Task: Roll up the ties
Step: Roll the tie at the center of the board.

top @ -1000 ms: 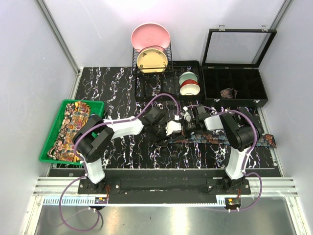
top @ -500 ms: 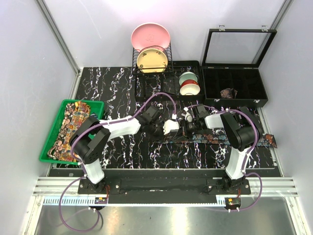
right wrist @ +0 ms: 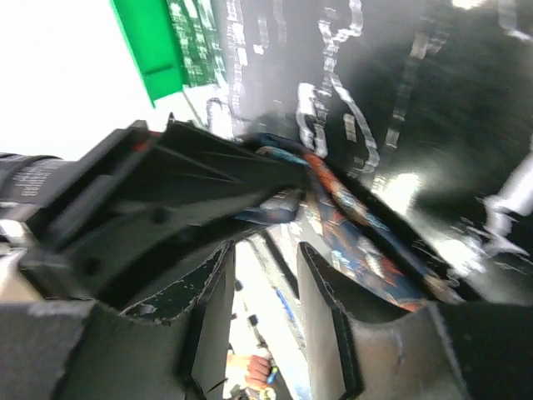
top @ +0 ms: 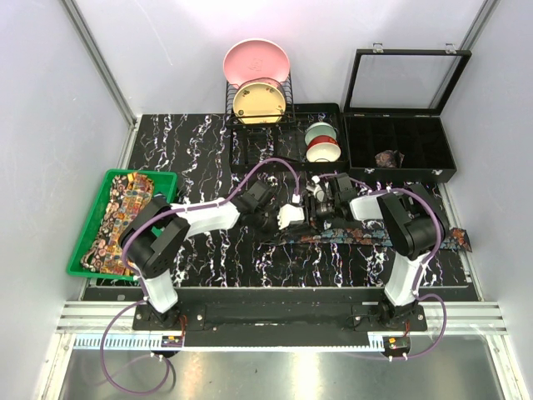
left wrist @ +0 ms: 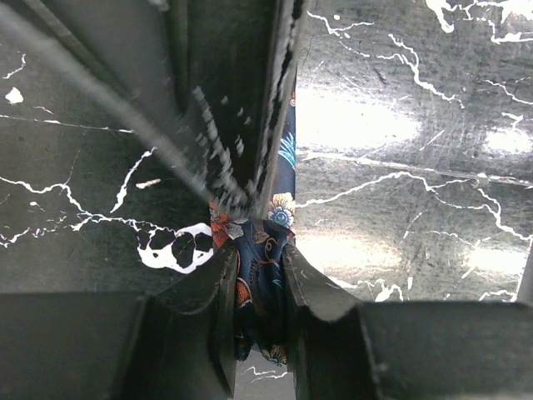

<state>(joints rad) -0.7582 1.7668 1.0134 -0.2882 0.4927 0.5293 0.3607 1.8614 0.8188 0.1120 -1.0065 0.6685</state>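
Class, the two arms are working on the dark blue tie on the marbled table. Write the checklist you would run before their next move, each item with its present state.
1. Left claw grips the dark blue patterned fabric tie: ok, fabric fills its jaws.
2. Right claw grips the tie: not ok, jaws apart, nothing between them.
3. Rest of the tie lies stretched along the black marbled table: ok.
4. Roll begun at the held end: cannot tell, the claws hide it.
5. Black compartmented case open to receive it: ok, one small brownish rolled tie inside.
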